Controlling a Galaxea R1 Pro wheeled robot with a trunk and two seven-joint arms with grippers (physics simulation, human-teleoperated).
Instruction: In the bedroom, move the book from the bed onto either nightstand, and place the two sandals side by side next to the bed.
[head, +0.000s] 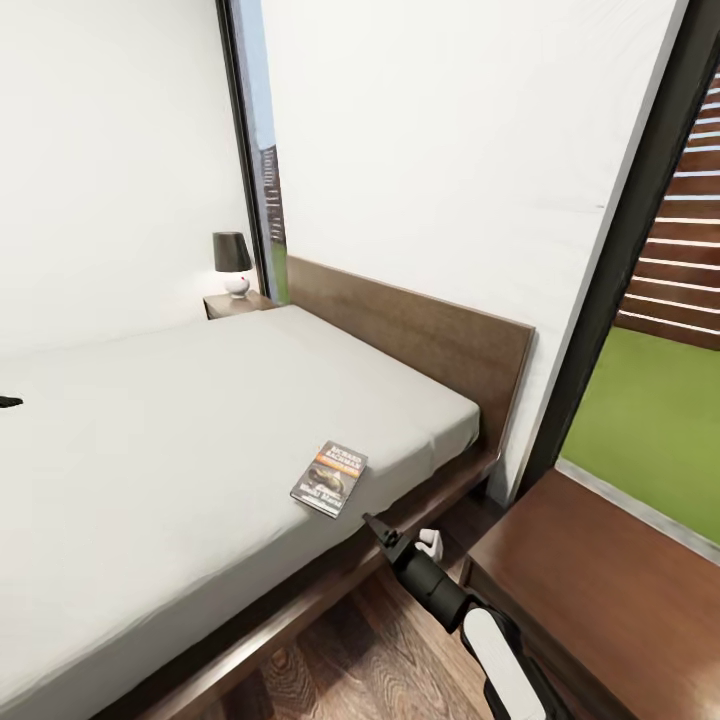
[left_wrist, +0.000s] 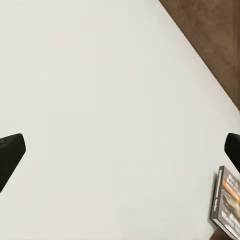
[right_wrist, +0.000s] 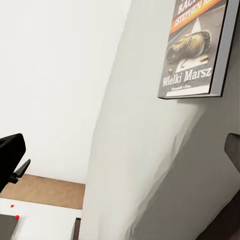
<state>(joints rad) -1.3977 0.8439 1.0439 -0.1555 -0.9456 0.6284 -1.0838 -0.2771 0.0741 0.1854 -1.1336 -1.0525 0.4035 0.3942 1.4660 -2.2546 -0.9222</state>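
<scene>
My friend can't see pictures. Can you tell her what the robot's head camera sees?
A small book lies flat near the edge of a big bed with a grey mattress, and the robot's right pincer, open, hovers just below it beside the bed frame. A lamp sits on a nightstand in the far corner.

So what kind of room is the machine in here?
A bedroom, by the look of it. A large low bed with a dark wooden headboard takes up most of the view, a small lamp stands on a nightstand in the far corner, and a paperback book lies on the mattress.
</scene>
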